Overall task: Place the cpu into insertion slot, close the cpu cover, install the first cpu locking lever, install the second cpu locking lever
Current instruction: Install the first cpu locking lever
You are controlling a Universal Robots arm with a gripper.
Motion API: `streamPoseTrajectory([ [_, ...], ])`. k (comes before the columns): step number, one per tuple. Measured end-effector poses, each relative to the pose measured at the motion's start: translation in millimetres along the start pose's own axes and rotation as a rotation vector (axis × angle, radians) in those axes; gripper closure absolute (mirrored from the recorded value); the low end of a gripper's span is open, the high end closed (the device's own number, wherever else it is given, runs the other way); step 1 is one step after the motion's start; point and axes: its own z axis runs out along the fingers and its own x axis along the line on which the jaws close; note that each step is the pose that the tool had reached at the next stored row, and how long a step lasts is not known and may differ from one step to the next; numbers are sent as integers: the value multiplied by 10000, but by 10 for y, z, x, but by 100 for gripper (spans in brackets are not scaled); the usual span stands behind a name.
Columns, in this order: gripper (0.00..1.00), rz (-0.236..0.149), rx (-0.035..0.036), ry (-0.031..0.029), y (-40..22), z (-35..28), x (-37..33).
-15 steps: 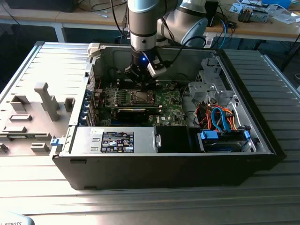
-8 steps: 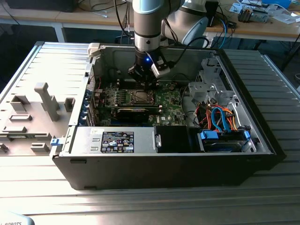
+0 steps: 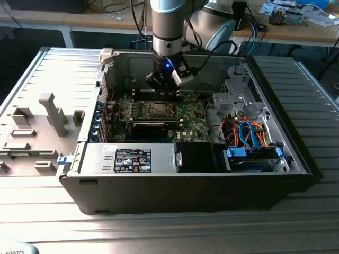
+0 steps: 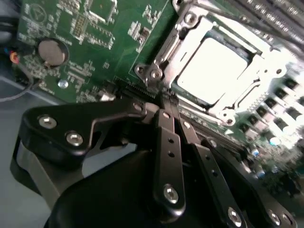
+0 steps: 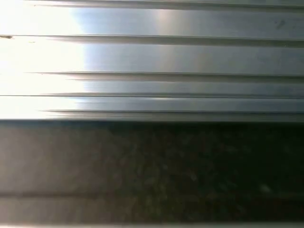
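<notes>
The cpu (image 4: 213, 69) sits in the insertion slot (image 4: 187, 28) on the green motherboard (image 4: 95, 42), its pale metal top facing up. The cpu cover (image 4: 178, 52), a thin silvery frame, lies closed around the chip, and the chip shows through its square window. In the second wrist view the end effector (image 4: 167, 102) is just beside the socket, at the edge of the cover, with its black fingers (image 4: 166, 142) brought together and nothing between them. The fingertips are close to the metal frame; contact cannot be confirmed.

In the exterior view the arm (image 3: 167, 32) reaches down into the open computer case (image 3: 185, 185), and the end effector (image 3: 168, 91) hangs directly over the far edge of the socket (image 3: 159, 109). The case rests on a ribbed metal counter (image 3: 296, 222). A grey fixture block (image 3: 37, 132) stands on the counter at the exterior view's left, right beside the case. Blue and orange cables (image 3: 249, 132) lie inside the case at the exterior view's right.
</notes>
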Motion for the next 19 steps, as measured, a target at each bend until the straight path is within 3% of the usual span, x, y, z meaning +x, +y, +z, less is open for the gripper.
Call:
streamPoseTrajectory([
  [2,89,0,5,2,1,-61,-2],
  [5,89,1,6,1,-17,-85,-3],
  [9,89,-1,10,1,-127,-88,-3],
  [12,89,-4,89,1,-246,-92,-2],
  [19,89,-12,297,3,-390,-100,-1],
])
